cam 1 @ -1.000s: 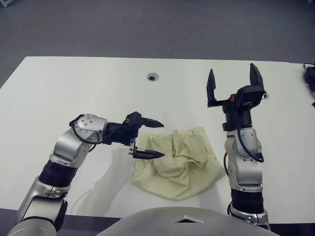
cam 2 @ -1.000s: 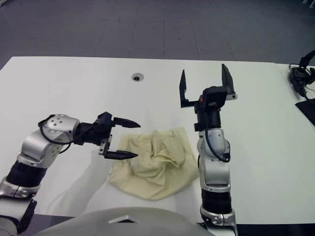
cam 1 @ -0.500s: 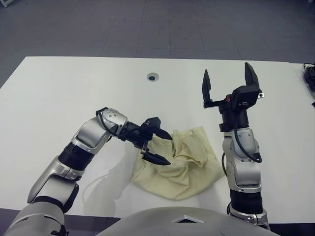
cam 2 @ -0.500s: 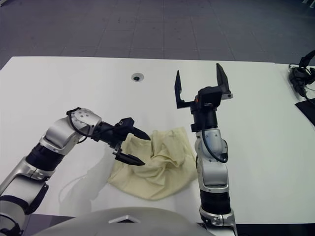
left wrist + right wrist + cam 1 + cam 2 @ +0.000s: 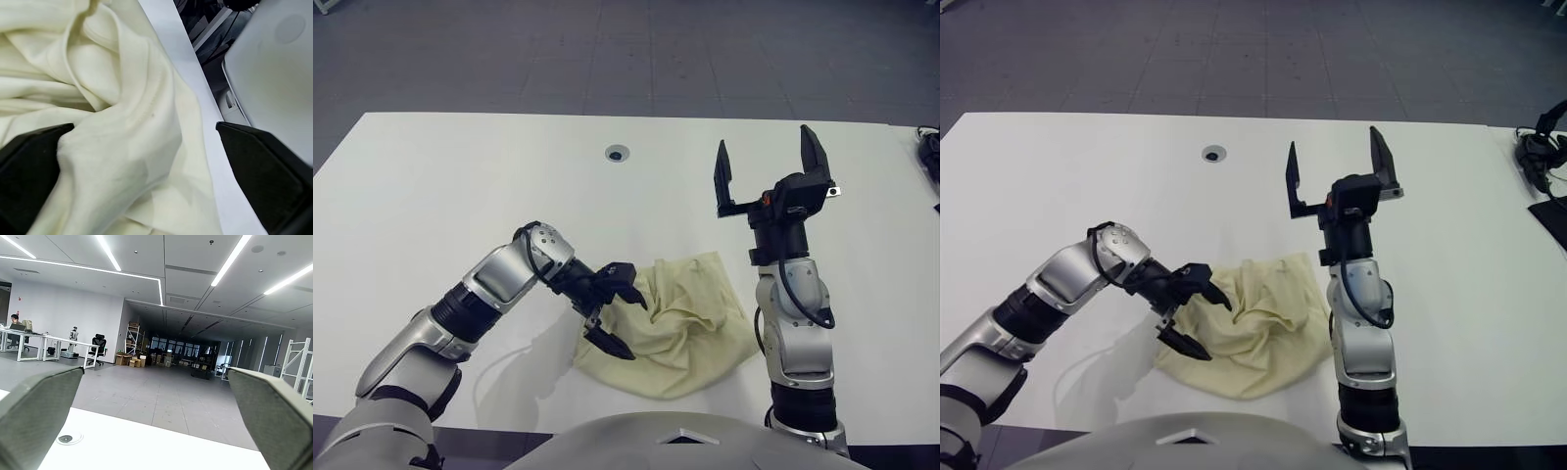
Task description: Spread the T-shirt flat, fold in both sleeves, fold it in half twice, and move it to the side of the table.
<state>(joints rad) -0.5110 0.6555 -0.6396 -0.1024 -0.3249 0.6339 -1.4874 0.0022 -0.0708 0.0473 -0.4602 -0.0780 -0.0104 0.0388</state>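
A pale yellow T-shirt (image 5: 680, 318) lies crumpled in a heap near the table's front edge, between my two arms. My left gripper (image 5: 617, 318) is open at the heap's left edge, one finger above the cloth and the other low by the hem. In the left wrist view the creased T-shirt (image 5: 117, 112) lies between its two dark fingertips (image 5: 29, 156). My right gripper (image 5: 766, 166) stands open, pointing upward above the shirt's right side, holding nothing. Its grey fingers (image 5: 39, 406) frame the room beyond.
The white table (image 5: 460, 176) has a small round cable port (image 5: 618, 153) at the back centre. Dark cables (image 5: 1533, 147) lie at the far right edge. Bare tabletop stretches left, right and behind the shirt.
My left arm has swung right and down, bringing its open gripper from beside the shirt onto its left edge. The right gripper shifted slightly left and stayed raised.
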